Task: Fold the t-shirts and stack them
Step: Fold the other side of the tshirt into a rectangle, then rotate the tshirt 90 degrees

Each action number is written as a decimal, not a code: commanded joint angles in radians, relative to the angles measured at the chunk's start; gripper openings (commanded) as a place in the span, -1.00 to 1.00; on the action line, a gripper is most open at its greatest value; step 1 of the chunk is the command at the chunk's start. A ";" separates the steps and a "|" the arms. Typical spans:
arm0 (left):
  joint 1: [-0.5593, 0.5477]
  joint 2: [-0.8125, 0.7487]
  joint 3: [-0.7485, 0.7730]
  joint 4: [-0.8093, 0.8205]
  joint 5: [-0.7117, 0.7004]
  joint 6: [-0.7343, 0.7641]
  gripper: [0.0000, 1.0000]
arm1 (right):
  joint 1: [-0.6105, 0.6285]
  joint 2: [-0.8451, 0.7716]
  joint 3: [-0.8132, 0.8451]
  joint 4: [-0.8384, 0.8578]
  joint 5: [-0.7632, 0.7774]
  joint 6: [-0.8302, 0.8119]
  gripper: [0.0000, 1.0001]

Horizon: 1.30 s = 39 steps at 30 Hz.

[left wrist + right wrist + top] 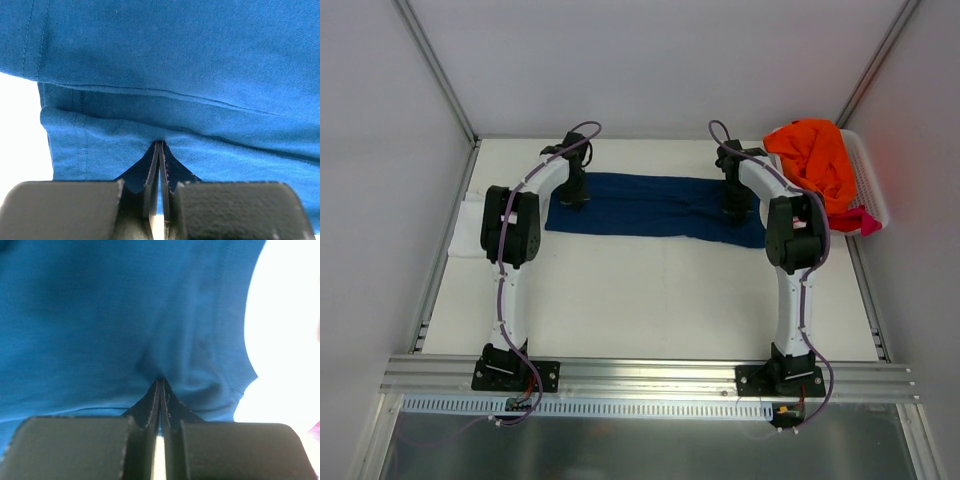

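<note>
**Progress.** The navy blue soft cloth t-shirt (655,208) is laid on the white table (650,300) as a long, narrow band. It runs from 9 o'clock to 3 o'clock, just beyond the table centre toward 12 o'clock. It is judged to be folded lengthwise already, since layered edges and a stitched hem are seen in the left wrist view.

The left gripper (576,192) is set on the band's 9 o'clock end and the right gripper (734,207) near its 3 o'clock end. In each wrist view the fingers (151,167) are pressed together, and a small ridge of blue cloth is pinched at the tips. The next fold of this shirt is judged to be the step in hand.

A white cloth t-shirt (470,225) is lying flat at the 9 o'clock table edge and is taken to be folded. An orange cloth t-shirt (810,158) is heaped in the white plastic slatted basket (876,190) at 2 o'clock. A magenta-pink cloth t-shirt (861,222) is hanging over the basket's near rim. These two are not yet folded, and no stack is built.

**Limits of view.**
- The fingertips are covered by the wrists in the top view.
- The number of layers pinched cannot be told.
- Collar and sleeves of the navy shirt cannot be identified.
- The white shirt is partly hidden by the left arm.
- Anything under the orange heap is hidden.
- The table is washed out to plain white in both wrist views.
</note>
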State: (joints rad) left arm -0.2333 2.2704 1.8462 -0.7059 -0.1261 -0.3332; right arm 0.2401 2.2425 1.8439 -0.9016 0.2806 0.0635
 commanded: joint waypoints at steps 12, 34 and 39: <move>0.060 -0.046 -0.127 -0.052 0.051 0.011 -1.00 | -0.127 -0.090 -0.163 -0.135 0.144 -0.019 -0.99; 0.000 -0.428 -0.429 0.158 -0.040 -0.058 -0.50 | -0.105 -0.394 -0.316 0.071 -0.067 -0.021 -0.99; -0.035 -0.601 -0.557 0.293 -0.081 -0.043 0.80 | -0.084 -0.517 -0.380 0.151 -0.181 -0.028 -0.95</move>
State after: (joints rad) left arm -0.2447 1.7943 1.3315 -0.5358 -0.1520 -0.3737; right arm 0.1413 1.8404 1.4826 -0.8192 0.1921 0.0376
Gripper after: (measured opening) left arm 0.827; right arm 0.021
